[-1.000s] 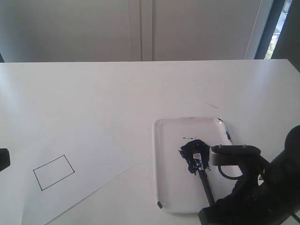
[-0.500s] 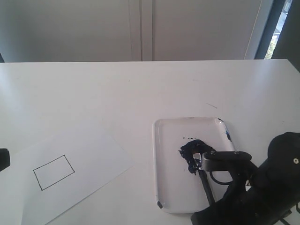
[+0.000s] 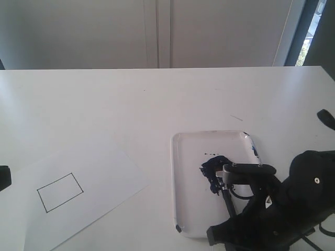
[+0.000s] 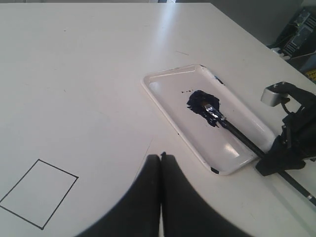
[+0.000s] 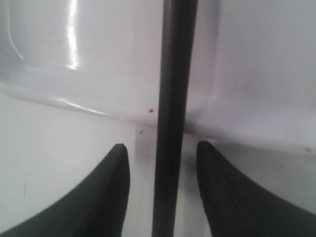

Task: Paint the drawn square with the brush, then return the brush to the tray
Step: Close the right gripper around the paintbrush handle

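The brush (image 3: 226,196) lies in the tray (image 3: 175,172), its bristles in the navy paint blotch (image 3: 212,168) and its black handle (image 5: 173,94) running out over the tray's near rim. My right gripper (image 5: 160,147) is open, one finger on each side of the handle just outside the rim, with a gap on both sides. The side view from the left wrist shows that gripper (image 4: 274,165) low over the handle. The drawn square (image 3: 60,192) on the paper has a white interior. My left gripper (image 4: 161,157) is shut on nothing, held up clear of the table.
The white paper sheet (image 3: 99,172) lies tilted at the front left of the white table (image 3: 157,99). A dark part of the left arm (image 3: 4,178) shows at the left edge. A wall and a window frame stand behind the table's far edge.
The right arm has shifted left and down over the brush handle at the tray's near rim. The brush, tray and paper have not moved.
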Available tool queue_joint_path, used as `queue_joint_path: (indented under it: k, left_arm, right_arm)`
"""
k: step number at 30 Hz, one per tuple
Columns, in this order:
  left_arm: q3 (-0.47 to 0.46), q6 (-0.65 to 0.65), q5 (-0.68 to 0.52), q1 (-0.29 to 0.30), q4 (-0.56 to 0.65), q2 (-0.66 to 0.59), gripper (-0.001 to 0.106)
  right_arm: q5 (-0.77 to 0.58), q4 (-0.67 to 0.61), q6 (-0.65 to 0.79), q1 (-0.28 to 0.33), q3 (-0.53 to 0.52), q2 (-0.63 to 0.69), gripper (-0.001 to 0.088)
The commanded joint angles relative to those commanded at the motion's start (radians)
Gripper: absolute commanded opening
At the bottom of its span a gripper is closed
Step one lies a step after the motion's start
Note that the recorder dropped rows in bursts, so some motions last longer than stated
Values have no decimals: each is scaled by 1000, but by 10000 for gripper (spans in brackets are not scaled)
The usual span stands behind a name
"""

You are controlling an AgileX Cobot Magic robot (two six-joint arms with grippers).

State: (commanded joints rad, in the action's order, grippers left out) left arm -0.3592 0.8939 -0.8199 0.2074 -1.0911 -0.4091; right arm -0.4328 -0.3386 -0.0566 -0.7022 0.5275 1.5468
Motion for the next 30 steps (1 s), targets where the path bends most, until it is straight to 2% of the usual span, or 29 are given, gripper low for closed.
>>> queue_joint_path:
  k: [13,25,30]
  left_arm:
    - [0,0,0,0,0,0,0]
    - [0,0,2,0,0,0,0]
    - [0,0,2,0,0,0,0]
  right_arm:
    - [75,9,2,6,0,39,425]
    - [80,56,4,65,0,39,425]
    - [83,65,4,65,0,39,425]
